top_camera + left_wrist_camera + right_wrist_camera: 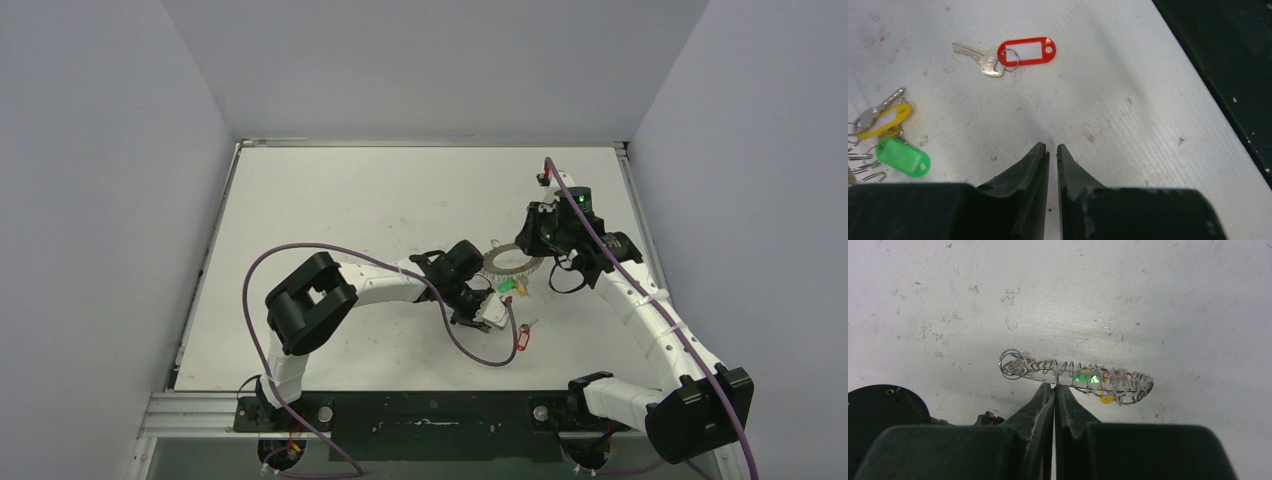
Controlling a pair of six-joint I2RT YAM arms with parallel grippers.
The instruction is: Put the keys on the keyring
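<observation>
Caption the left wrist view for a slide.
Shut, empty left gripper near the silver metal key with a red oblong plastic tag on the white table.

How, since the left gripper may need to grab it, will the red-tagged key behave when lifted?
The key lies flat on the table, so it will likely slide rather than lift cleanly. Its red tag hangs on a small ring, so it should dangle loosely. Both look thin, probably light.
</observation>
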